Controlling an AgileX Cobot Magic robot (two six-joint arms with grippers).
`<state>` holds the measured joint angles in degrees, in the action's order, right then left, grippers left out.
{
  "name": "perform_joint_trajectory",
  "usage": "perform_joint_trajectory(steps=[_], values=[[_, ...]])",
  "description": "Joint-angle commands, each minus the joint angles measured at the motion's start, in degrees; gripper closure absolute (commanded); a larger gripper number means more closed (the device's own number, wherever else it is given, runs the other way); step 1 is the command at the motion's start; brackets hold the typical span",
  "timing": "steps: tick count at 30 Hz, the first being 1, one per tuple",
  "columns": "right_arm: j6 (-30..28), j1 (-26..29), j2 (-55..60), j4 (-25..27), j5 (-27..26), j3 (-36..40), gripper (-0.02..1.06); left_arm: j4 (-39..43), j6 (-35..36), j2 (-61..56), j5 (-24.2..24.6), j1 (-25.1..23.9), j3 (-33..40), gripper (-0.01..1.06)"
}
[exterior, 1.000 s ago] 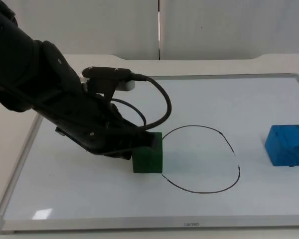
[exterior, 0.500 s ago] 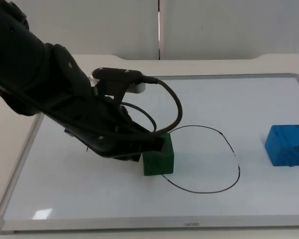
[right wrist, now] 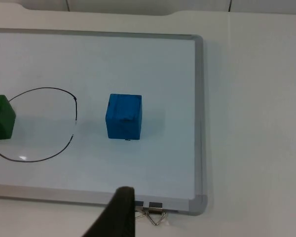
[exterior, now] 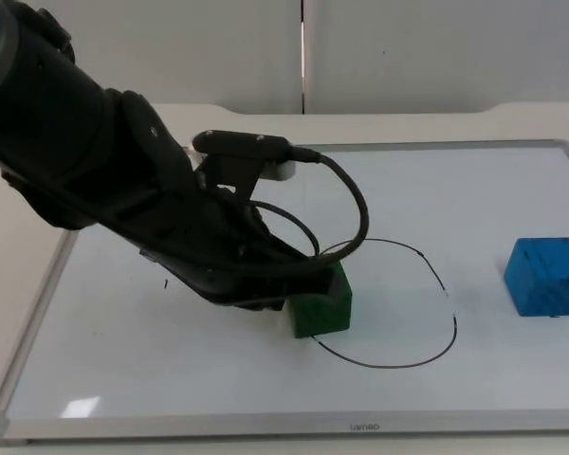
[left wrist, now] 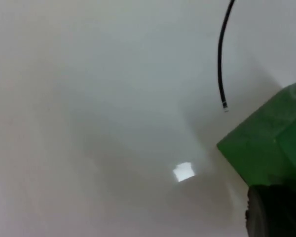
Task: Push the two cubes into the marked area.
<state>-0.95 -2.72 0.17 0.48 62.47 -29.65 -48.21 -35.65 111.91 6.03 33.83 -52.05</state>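
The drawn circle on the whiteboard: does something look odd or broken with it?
Yes. The black outline is not closed: there is a gap on its side towards the blue cube. The green cube sits across the opposite side of the line, with the left gripper behind it.

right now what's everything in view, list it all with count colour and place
green cube: 1, green, on the drawn outline's left edge, partly inside
blue cube: 1, blue, on the whiteboard right of the outline, apart from it
marked area: 1, black oval line, mid whiteboard
whiteboard: 1, white with grey frame, on the table
binder clip: 1, metal, at the whiteboard's near edge
left pincer: black, against the green cube's left side
right pincer: black, waiting off the board's near right corner
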Motion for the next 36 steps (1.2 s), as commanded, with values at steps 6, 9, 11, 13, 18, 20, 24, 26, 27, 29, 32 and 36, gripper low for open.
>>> perform_joint_trajectory(steps=[6, 9, 11, 13, 18, 20, 24, 26, 27, 29, 32, 36], values=[[-0.1, 0.2, -0.2, 0.2, -0.7, 0.2, -0.01, -0.9, 0.0, 0.0, -2.5, 0.4, -0.4, 1.05], [-0.1, 0.2, -0.2, 0.2, -0.7, 0.2, -0.01, -0.9, 0.0, 0.0, -2.4, 0.5, -0.7, 1.05], [-0.1, 0.2, -0.2, 0.2, -0.7, 0.2, -0.01, -0.9, 0.0, 0.0, -2.1, 0.9, -0.9, 1.05], [-0.1, 0.2, -0.2, 0.2, -0.7, 0.2, -0.01, -0.8, 0.0, 0.1, -2.1, 1.2, -0.9, 1.05], [-0.1, 0.2, -0.2, 0.2, -0.7, 0.2, -0.01, -0.8, 0.0, 0.6, -2.4, 2.2, -0.9, 1.05], [-0.1, 0.2, -0.2, 0.2, -0.7, 0.2, -0.01, -0.8, 0.0, 1.2, -2.3, 2.2, -0.9, 1.05], [-0.1, 0.2, -0.2, 0.2, -0.7, 0.2, -0.01, -0.8, 0.0, 1.9, -2.3, 2.2, -1.1, 1.05], [-0.1, 0.2, -0.2, 0.2, -0.7, 0.2, -0.01, -0.8, 0.0, 1.9, -2.3, 2.2, -1.3, 1.05], [-0.1, 0.2, -0.2, 0.2, -0.7, 0.2, -0.01, -0.8, 0.0, 1.9, -2.3, 2.2, -1.3, 1.05], [-0.1, 0.2, -0.2, 0.2, -0.7, 0.2, -0.01, -0.8, 0.0, 1.9, -1.6, 2.2, -2.0, 1.05], [-0.1, 0.2, -0.2, 0.2, -0.7, 0.2, -0.01, -1.0, 0.0, 1.9, -0.9, 2.8, -2.7, 1.05], [-0.1, 0.2, -0.2, 0.2, -0.7, 0.2, -0.01, -0.7, 0.0, 1.9, -0.8, 4.1, -3.0, 1.05]])
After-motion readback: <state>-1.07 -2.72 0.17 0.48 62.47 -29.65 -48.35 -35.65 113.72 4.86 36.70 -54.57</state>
